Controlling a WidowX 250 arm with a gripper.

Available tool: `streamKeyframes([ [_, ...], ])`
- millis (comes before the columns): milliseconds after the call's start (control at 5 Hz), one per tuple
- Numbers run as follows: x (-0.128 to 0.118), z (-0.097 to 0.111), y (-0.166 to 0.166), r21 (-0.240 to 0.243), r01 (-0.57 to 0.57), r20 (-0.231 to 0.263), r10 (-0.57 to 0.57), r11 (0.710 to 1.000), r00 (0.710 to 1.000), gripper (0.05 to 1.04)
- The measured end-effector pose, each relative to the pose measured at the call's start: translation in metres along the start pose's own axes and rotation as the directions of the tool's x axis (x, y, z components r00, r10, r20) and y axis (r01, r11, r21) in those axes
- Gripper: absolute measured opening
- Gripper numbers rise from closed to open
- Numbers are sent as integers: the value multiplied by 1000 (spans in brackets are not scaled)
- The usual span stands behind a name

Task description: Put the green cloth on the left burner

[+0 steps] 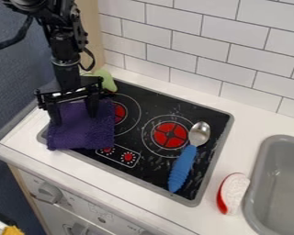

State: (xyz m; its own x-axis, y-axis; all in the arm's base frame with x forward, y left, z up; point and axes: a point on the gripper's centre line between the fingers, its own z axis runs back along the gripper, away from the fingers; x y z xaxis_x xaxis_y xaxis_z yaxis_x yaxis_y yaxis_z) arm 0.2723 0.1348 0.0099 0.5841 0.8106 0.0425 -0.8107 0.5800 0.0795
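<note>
The gripper [74, 112] hangs over the left part of the stove with its two fingers spread apart, both over the upper part of a purple cloth [82, 131]. That cloth lies across the stove's left edge and covers part of the left burner [119, 113]. Behind the gripper, at the stove's back left corner, is a light green item [106, 81], partly hidden by the arm; I cannot tell whether it is a cloth.
A spoon with a blue handle [183, 167] lies beside and partly over the right burner [169, 135]. Right of the stove, a red and white brush [234, 193] rests by the grey sink [260, 172]. A tiled wall [186, 43] stands behind the counter.
</note>
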Motion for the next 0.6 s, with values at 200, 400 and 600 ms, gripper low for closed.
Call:
streamKeyframes([
  [200, 0, 14, -3, -29, 30, -1, -30, 999, 1000, 1000],
  [400, 4, 37, -12, -92, 60, 24, -58, 994, 998, 1000],
  [600, 7, 61, -17, -149, 80, 69, -70, 986, 995, 1000],
])
